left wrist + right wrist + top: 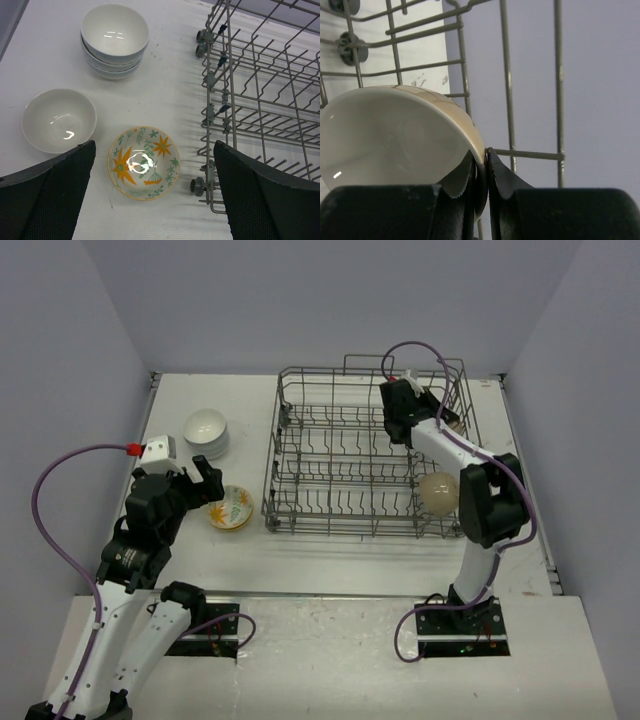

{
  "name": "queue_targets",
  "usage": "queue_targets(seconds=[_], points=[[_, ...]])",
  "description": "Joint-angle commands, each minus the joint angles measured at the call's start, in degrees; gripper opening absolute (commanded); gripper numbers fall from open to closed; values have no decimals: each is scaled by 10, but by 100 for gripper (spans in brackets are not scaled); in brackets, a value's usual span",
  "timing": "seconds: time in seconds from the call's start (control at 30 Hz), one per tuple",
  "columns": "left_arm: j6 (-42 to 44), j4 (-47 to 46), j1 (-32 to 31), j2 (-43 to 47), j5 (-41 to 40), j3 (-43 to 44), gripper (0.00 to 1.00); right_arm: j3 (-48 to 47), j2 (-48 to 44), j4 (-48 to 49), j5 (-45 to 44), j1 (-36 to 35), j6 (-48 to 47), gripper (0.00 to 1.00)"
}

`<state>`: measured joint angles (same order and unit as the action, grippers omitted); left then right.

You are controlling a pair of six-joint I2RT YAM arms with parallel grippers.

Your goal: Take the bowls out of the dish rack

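Observation:
The dish rack, a dark wire basket, stands mid-table. My right gripper reaches into its far right corner. In the right wrist view that gripper is shut on the rim of a beige bowl that stands on edge against the rack wires. A second beige bowl sits in the rack's near right corner. Left of the rack, my left gripper hangs open above a floral bowl, which lies well below its fingers on the table. A stack of white bowls and a single white bowl rest nearby.
The rack's left wall with its small wheels is close to the right of the floral bowl. The white stack sits near the table's far left. Grey walls enclose the table on three sides.

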<state>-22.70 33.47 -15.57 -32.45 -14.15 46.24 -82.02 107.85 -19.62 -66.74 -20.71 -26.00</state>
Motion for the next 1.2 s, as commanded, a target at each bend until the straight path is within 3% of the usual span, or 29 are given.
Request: queue_targets(seconds=[0.0, 0.1, 0.37, 0.43, 0.47, 0.5, 0.57, 0.63, 0.73, 0.77, 0.97, 1.07, 1.17], points=[[19, -27, -5, 2, -2, 0, 100, -36, -53, 123, -56, 1, -99, 0], [19, -28, -5, 1, -4, 0, 100, -34, -62, 169, -55, 1, -136, 0], [17, -25, -5, 5, -18, 3, 100, -44, -93, 173, -42, -4, -133, 0], [19, -24, -5, -1, -20, 10, 100, -70, -120, 112, -25, -17, -54, 0], [19, -22, -5, -9, -21, 17, 100, -95, -130, -19, 18, -23, 6, 0], [19, -18, -5, -29, -19, 28, 100, -124, -136, -95, 55, -34, 147, 0], [13, -12, -5, -68, 11, 75, 100, -191, -156, -203, 169, -43, 233, 0], [1, -16, -5, -102, 66, 139, 100, -185, -189, -206, 225, -67, 279, 0], [-17, -24, -15, -202, 132, 216, 100, -177, -215, -209, 382, -75, 347, 0], [-23, -27, -50, -257, 127, 265, 100, -173, -228, -196, 421, -76, 372, 0], [-16, 33, -274, -463, -90, 518, 100, -219, -205, -225, 513, -84, 441, 0], [-16, 112, -318, -564, -160, 642, 100, -220, -208, -230, 536, -96, 461, 0], [-22, 157, -339, -615, -207, 684, 99, -217, -211, -233, 528, -105, 463, 0]])
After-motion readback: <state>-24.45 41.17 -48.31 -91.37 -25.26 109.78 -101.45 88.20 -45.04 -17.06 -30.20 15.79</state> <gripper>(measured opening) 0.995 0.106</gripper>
